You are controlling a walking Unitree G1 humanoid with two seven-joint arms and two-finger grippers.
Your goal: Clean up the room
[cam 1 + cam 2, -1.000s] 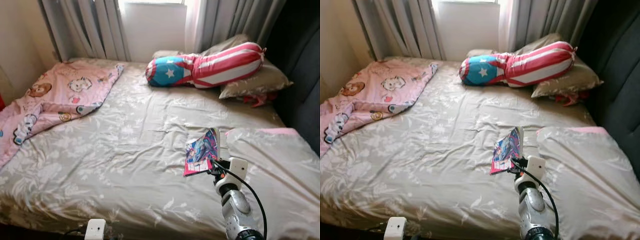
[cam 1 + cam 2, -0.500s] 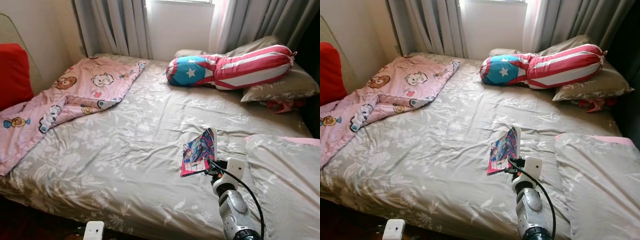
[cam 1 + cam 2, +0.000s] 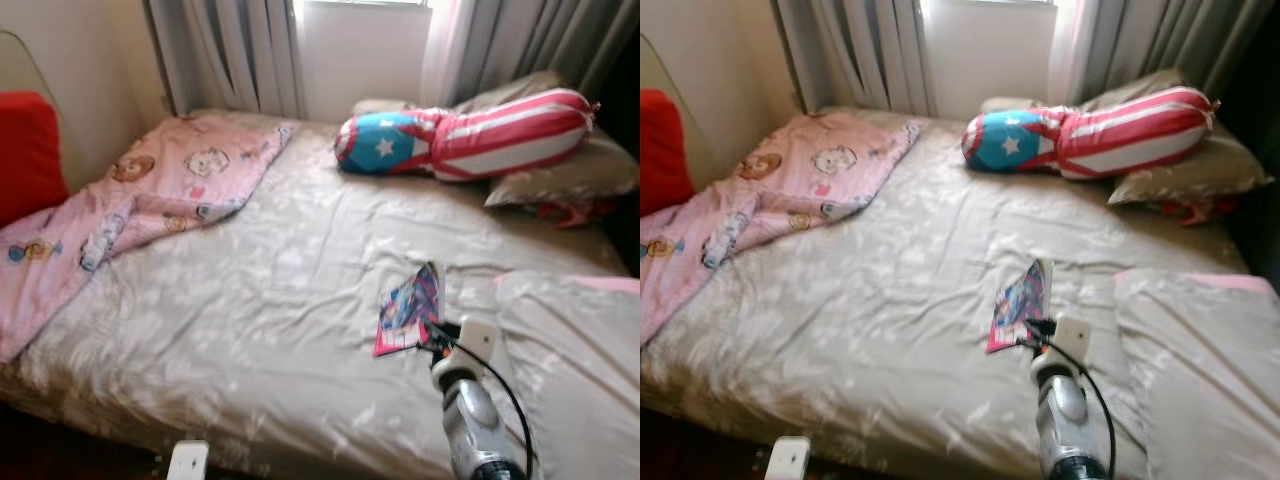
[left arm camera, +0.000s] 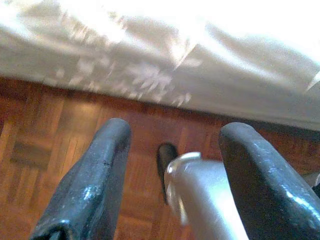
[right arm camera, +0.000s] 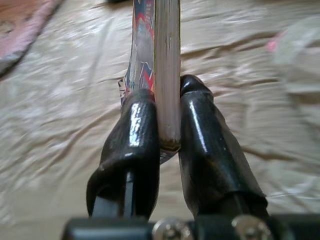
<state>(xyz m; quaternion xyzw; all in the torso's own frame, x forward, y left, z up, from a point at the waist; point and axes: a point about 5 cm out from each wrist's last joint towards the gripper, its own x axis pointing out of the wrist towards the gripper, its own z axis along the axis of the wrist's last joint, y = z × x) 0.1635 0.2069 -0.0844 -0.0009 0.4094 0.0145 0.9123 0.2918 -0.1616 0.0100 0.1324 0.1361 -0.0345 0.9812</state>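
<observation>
Book [image 3: 408, 308] in right claw [image 5: 167, 142]

No text, brand, number or sign can be read anywhere in this bedroom scene. The colourful cover of the book [image 3: 408, 309] carries bright artwork, but any lettering on it is too blurred and small to make out. The pink blanket [image 3: 130, 205] at the left of the bed shows cartoon figures without legible words, and the bolster pillow [image 3: 465, 133] at the far right bears a white star and red-and-white stripes, with no writing.
</observation>
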